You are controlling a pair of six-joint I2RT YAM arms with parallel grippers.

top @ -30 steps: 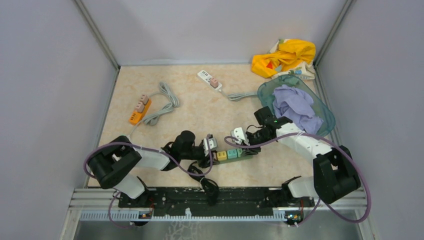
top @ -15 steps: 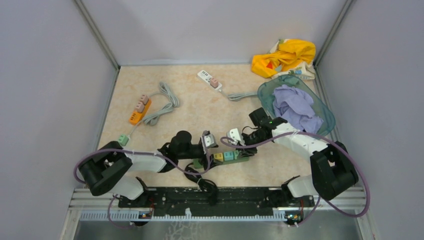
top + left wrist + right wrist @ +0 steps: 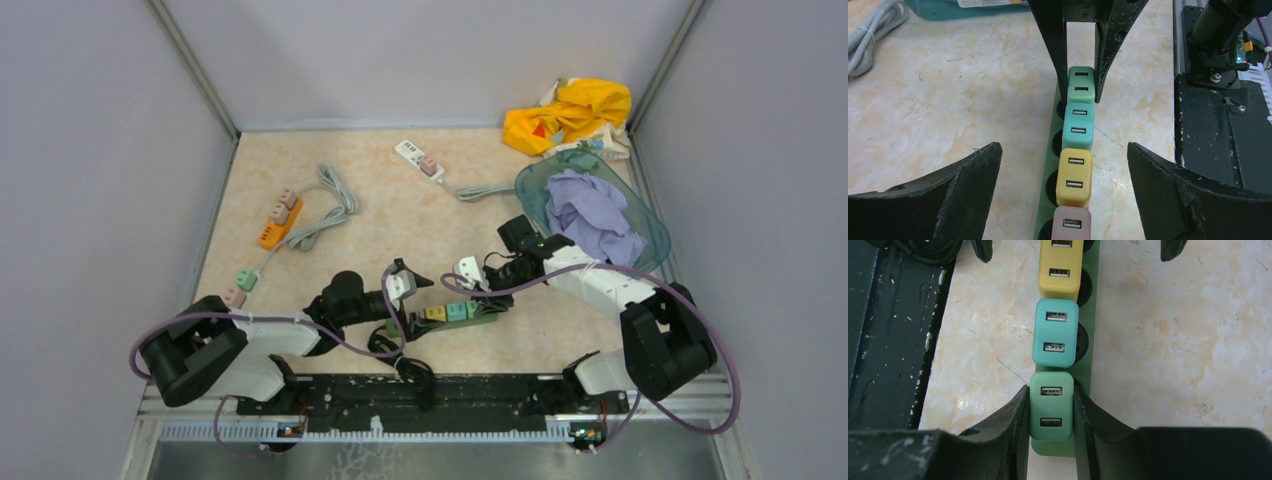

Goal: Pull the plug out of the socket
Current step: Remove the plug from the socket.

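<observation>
**Soft, Even Light, Little Shadow**

Bright, diffuse light falls from above on the pale bench (image 3: 400, 215), casting only faint, soft-edged shadows. The overhead view is sharp but slightly grainy, its walls (image 3: 90, 150) splaying outward at the edges. Both wrist views show the plugs (image 3: 1077, 125) crisply.
</observation>
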